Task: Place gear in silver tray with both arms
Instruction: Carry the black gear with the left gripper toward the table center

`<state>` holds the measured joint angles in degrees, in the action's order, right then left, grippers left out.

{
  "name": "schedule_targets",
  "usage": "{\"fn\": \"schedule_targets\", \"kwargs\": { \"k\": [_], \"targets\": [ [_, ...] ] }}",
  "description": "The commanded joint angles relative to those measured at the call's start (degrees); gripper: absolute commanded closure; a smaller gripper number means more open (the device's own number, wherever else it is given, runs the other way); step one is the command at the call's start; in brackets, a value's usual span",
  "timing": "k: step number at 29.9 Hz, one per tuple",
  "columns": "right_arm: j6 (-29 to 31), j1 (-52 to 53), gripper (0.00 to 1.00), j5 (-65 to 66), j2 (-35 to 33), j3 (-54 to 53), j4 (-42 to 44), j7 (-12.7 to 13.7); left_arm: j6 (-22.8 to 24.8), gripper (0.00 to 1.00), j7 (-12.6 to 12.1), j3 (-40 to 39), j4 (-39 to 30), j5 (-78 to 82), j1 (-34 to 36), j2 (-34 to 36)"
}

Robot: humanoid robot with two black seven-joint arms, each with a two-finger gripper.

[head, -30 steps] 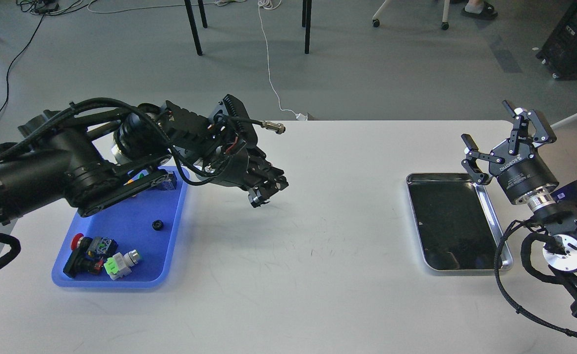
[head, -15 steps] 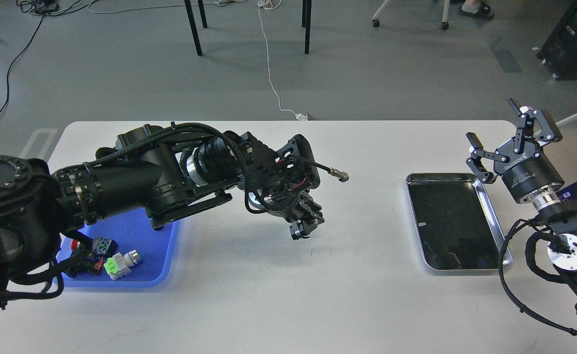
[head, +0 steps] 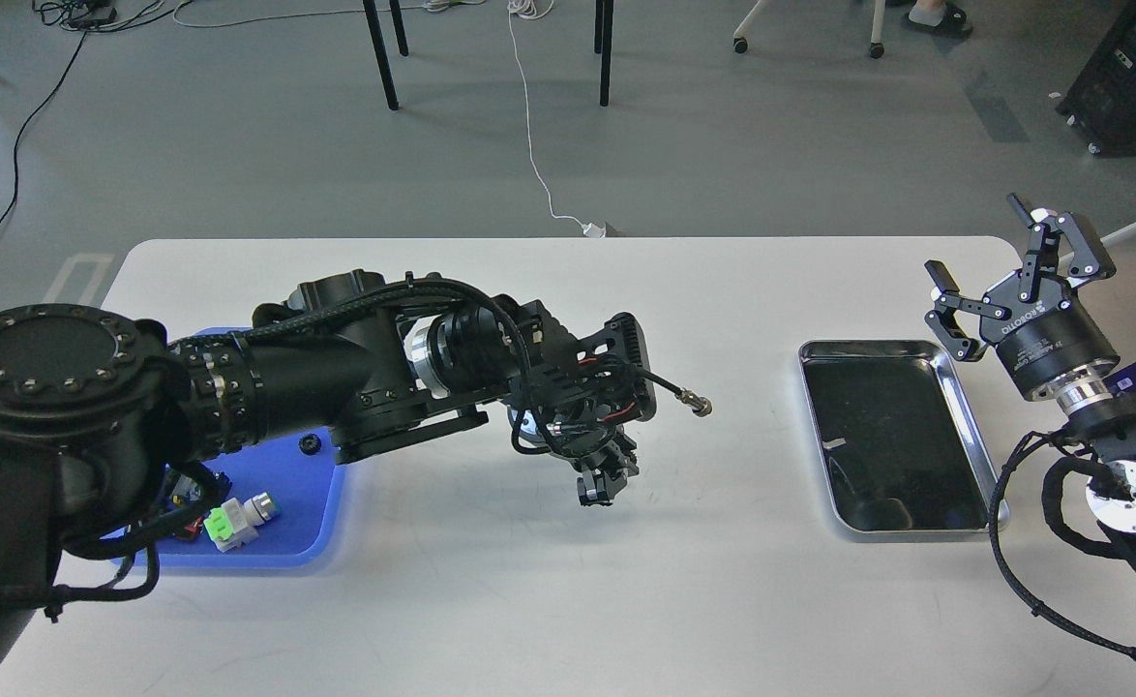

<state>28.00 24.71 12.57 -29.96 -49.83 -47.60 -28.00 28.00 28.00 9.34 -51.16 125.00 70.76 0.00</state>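
A white table (head: 549,581) fills the room's foreground, with the humanoid's left arm (head: 316,387) stretched across it from the blue plastic tray (head: 312,503) toward the middle. The silver tray (head: 976,440), its dark floor bare, sits at the table's right end, well apart from the blue one. Beside its far right corner the right arm (head: 1110,455) stands raised, the right gripper (head: 1008,276) with fingers spread wide and nothing between them.

The left gripper (head: 599,484) hangs just above the tabletop near the centre, pointing down; it is dark and seen nearly end-on, so whether its fingers are closed on anything cannot be told. A small black toothed part, apparently a gear (head: 310,444), lies on the blue tray's floor at the edge of the arm's outline, near a cluster of coloured switch parts (head: 234,518). Whether it is the gear meant for the tray, or whether another is already between the left fingers, the view does not settle.

The step in hand looks like a carry toward the table's middle, perhaps for a hand-over. If the left gripper holds a gear, the next move calls for the right gripper to come across and meet it squarely, closing on so small a part without knocking it loose, then lowering it onto the silver tray's floor.
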Motion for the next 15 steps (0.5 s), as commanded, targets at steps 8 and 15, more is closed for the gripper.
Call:
{"fn": "schedule_targets", "kwargs": {
  "k": [8, 15],
  "targets": [
    [0.0, -0.01, 0.0, 0.0, -0.01, -0.09, -0.03, 0.0, 0.0, 0.85, 0.0, 0.77, -0.7, 0.0, 0.52, 0.0],
    [0.0, -0.01, 0.0, 0.0, -0.01, -0.09, -0.12, 0.0, 0.0, 0.8, 0.0, 0.85, -0.44, 0.0, 0.35, 0.0]
  ]
}}
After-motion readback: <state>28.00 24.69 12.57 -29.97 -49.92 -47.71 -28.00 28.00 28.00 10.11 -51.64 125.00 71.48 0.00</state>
